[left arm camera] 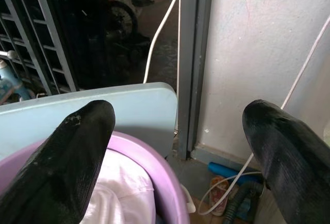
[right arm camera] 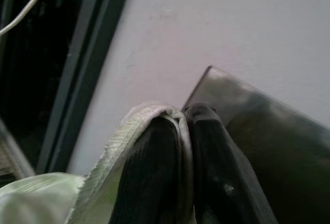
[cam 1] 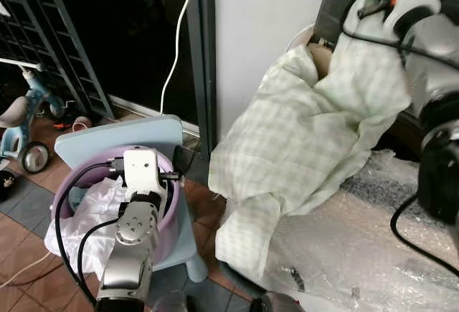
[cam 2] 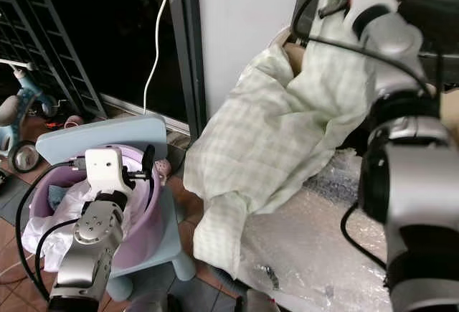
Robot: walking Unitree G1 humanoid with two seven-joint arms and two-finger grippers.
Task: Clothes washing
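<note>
Cloth [cam 1: 308, 129], pale green check, hangs from the right gripper [right arm camera: 185, 126], pinched between its closed fingers up by the grey wall [cam 1: 265, 18] and covering whatever lies behind it, above bubble wrap [cam 1: 358, 240], while the left gripper [left arm camera: 175, 147] hovers spread wide over the purple tub [cam 1: 172, 211] of white laundry [cam 1: 90, 215] on a light blue stool.

Basin [cam 1: 171, 215] on stool [cam 1: 115, 138]; white cloth [cam 1: 93, 211] in basin. Checked sheet [cam 1: 301, 140] right of basin. Bubble wrap [cam 1: 358, 247] below sheet. Tricycle [cam 1: 25, 122] left of basin.
</note>
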